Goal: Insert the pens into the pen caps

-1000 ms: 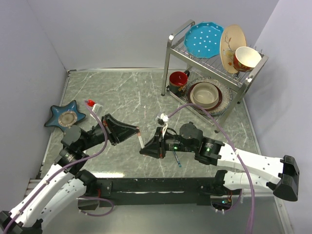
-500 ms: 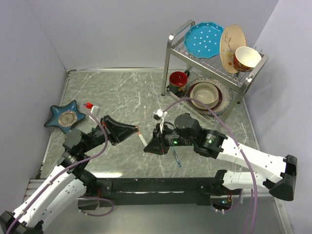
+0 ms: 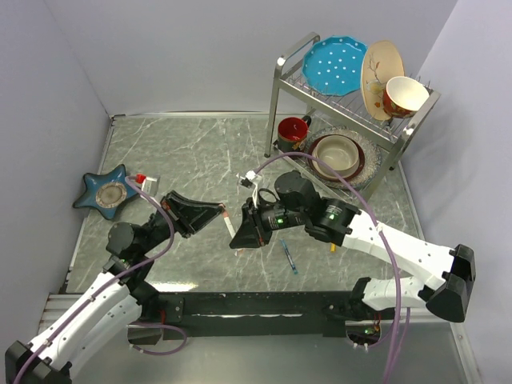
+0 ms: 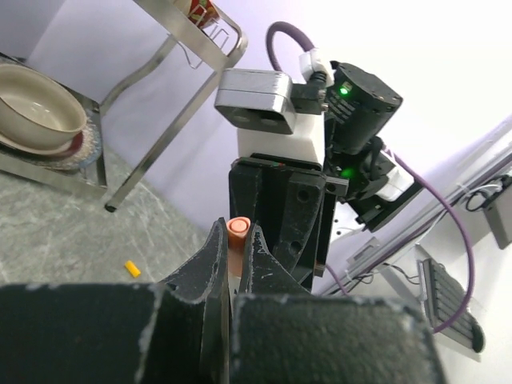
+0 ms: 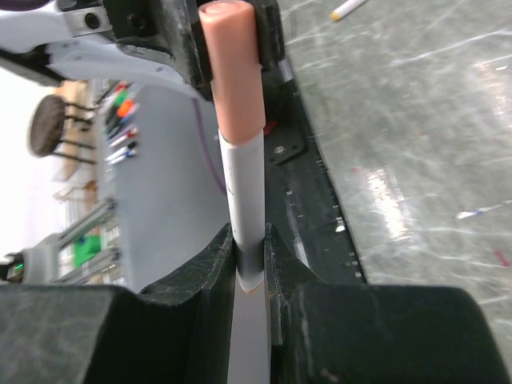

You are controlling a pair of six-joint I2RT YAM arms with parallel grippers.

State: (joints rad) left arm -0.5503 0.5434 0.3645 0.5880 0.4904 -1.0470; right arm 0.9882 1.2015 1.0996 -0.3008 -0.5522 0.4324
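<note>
Right claw [image 5: 250, 240] pinches the white pen [image 5: 242, 184], left claw [image 4: 234, 238] clamps the orange cap [image 5: 232, 64]; I should push straight, axes aligned.

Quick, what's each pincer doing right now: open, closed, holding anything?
Left pincer: closed on the orange cap.
Right pincer: closed on the white pen, whose tip sits in that cap.

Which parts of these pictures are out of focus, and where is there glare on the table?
Right wrist view: white glare streaks on the table, washed-out blurred room at the left, the pen sharp. Left wrist view: the near parts of the left fingers are soft, the cap between them clear. Top view: pale reflections near the arm bases, nothing blurred.
</note>
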